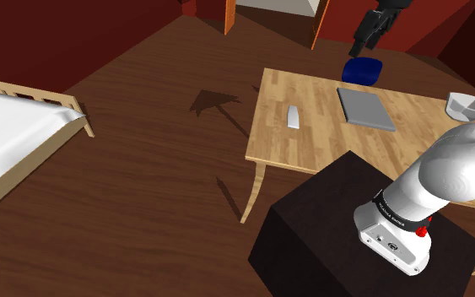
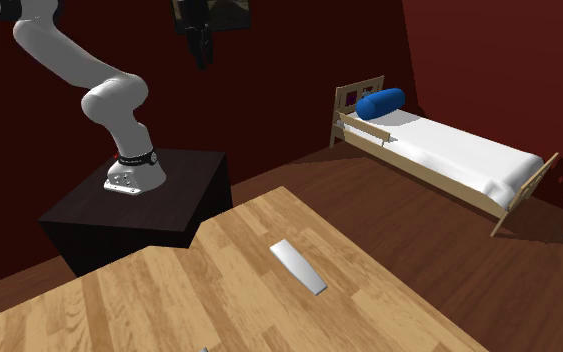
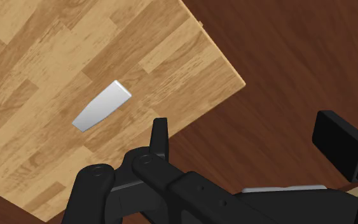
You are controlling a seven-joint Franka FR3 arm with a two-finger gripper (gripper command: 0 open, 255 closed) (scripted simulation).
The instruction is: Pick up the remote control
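Remote control (image 1: 293, 116), shoulder view: a slim pale grey bar lying flat on the light wooden worktop (image 1: 311, 150), toward the shoulder view's left end of the top and apart from everything else on it.
Hand (image 1: 362, 44), shoulder view: black, high in the air over the worktop's far edge, above a blue object (image 1: 362, 71) and touching nothing.
Surroundings, shoulder view: a grey slab (image 1: 366, 109) lies to the right of the remote control. A white bowl (image 1: 469, 106) sits at the far right. The dark stand (image 1: 328, 232) is at the near side, with the white arm (image 1: 455, 160) rising from it. A bed (image 1: 16, 126) stands on the floor (image 1: 159, 169) at the left, well apart from the worktop.
Remote control (image 2: 298, 267), second exterior view: flat on the worktop (image 2: 199, 300), near its edge on the bed side.
Hand (image 2: 202, 52), second exterior view: hangs pointing down, well above both the stand (image 2: 159, 205) and the worktop.
Surroundings, second exterior view: the bed (image 2: 459, 155), with a blue pillow (image 2: 380, 103), is at the far right against a dark red wall.
Remote control (image 3: 101, 105), wrist view: on the worktop (image 3: 44, 63) close to its corner, outside the gap between the fingers and untouched.
Hand (image 3: 247, 130), wrist view: the two black fingers (image 3: 159, 133) stand wide apart with only brown floor (image 3: 285, 57) between them. It holds nothing.
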